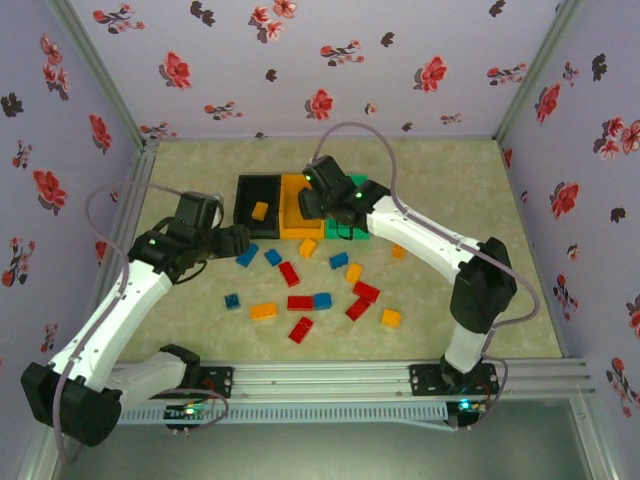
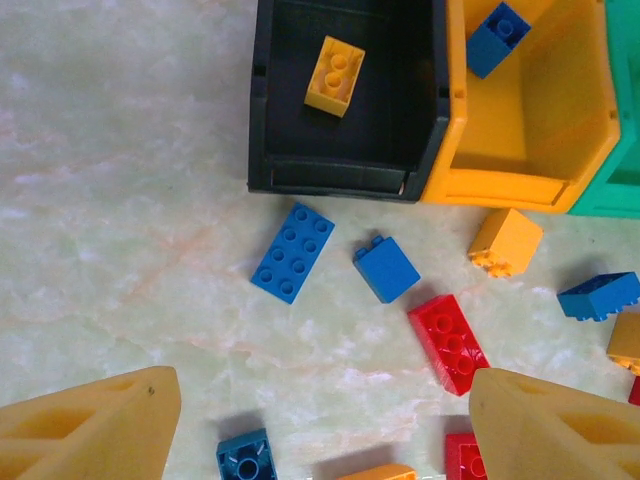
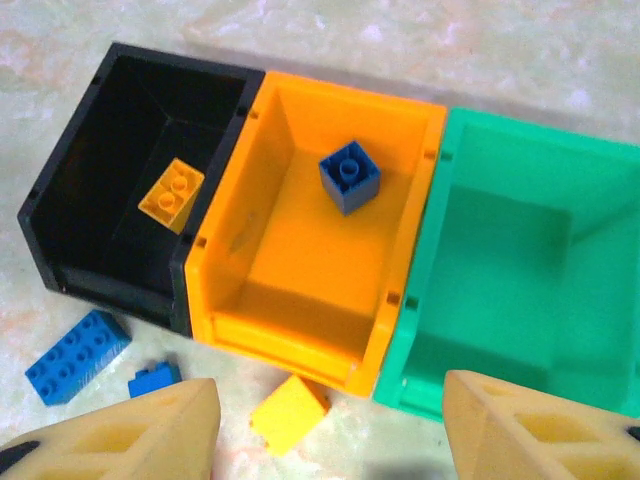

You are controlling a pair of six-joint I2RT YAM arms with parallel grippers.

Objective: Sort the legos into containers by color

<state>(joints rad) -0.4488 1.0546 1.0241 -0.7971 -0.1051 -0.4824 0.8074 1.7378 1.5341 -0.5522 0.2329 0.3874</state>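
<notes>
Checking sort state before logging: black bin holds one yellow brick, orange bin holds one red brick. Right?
One error: the brick in the orange bin is blue, not red. The right wrist view shows it lying on the bin floor, studs down. The rest stands: the black bin holds one yellow brick.

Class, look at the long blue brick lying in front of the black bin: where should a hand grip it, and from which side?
Probably from straight above, pinching its two long sides: the long blue brick lies flat, studs up, turned diagonally, so the grip must turn to match. Nothing touches either side.
</notes>
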